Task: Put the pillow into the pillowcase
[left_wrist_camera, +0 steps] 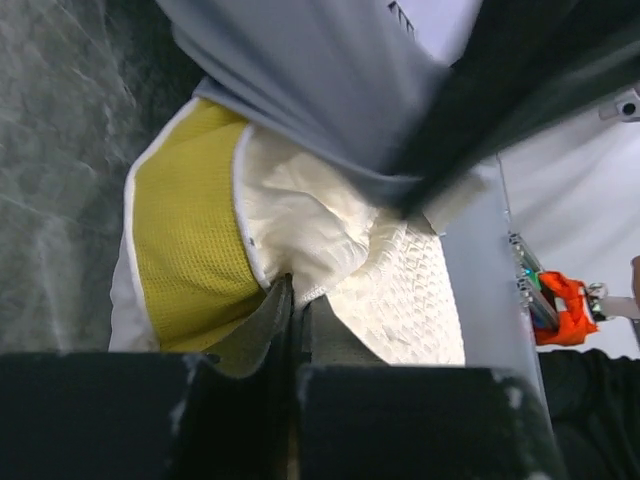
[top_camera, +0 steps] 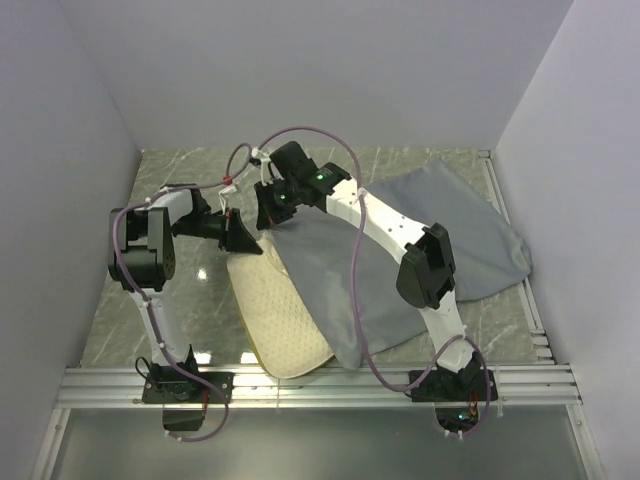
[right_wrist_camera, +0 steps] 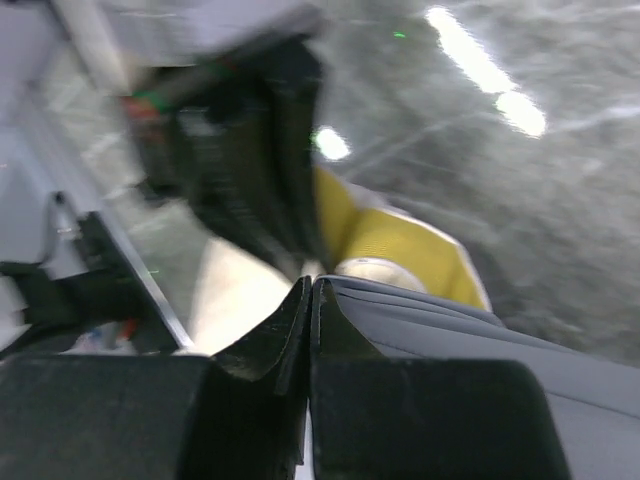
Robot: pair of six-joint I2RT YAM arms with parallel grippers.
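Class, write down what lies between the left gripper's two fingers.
The left gripper pinches a fold of the pillow between its fingers, shown in the left wrist view.

The pillowcase (top_camera: 312, 282) hides much of the pillow (top_camera: 280, 325).

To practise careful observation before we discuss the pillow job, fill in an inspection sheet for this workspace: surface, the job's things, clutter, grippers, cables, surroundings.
Surface: grey-green marbled table, with metal rails along the near edge.
Job's things: cream pillow partly covered by the blue-grey pillowcase; the pillow's yellow-green band is exposed.
Clutter: nothing seen.
Grippers: left gripper shut on the pillow's edge; right gripper shut, apparently on the pillowcase's edge.
Cables: purple cables loop along both arms.
Surroundings: white walls on three sides.
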